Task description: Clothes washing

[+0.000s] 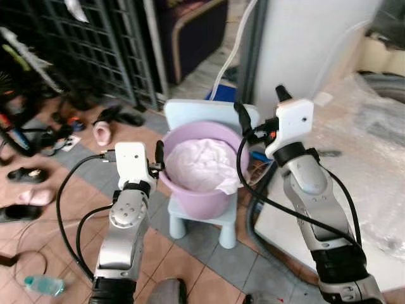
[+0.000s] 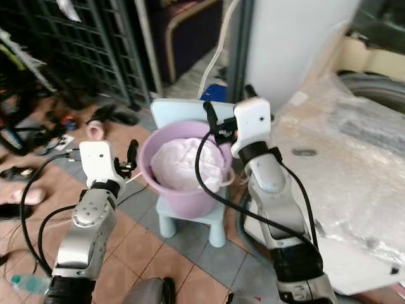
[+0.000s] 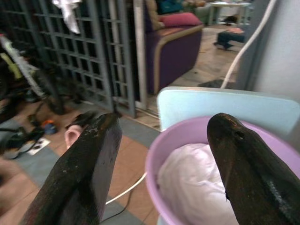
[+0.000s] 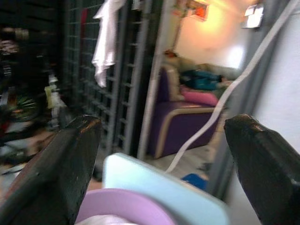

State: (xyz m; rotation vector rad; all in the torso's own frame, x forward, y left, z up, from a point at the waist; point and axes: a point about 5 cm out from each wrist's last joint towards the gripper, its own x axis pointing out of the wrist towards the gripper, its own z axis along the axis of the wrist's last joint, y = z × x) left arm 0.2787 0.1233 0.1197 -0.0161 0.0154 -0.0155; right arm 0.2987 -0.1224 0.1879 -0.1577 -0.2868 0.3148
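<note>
A purple basin (image 1: 193, 190) holding a heap of white clothes (image 1: 201, 163) stands on a small light blue chair (image 1: 202, 115). My left gripper (image 1: 157, 157) is at the basin's left rim, higher than it, and open; in the left wrist view its fingers (image 3: 89, 159) frame the rim and the clothes (image 3: 192, 187). My right gripper (image 1: 261, 106) is raised at the basin's right rim, above the chair back, and also open with nothing between its fingers. The right wrist view looks over the chair back (image 4: 159, 183) and basin edge (image 4: 122, 206).
A white appliance top wrapped in plastic film (image 1: 361, 152) fills the right side. A dark metal gate (image 1: 95, 44) stands behind, with shoes (image 1: 101, 132) scattered on the tiled floor at the left. A plastic bottle (image 1: 44, 285) lies near my left foot. A white hose (image 1: 229, 60) hangs behind the chair.
</note>
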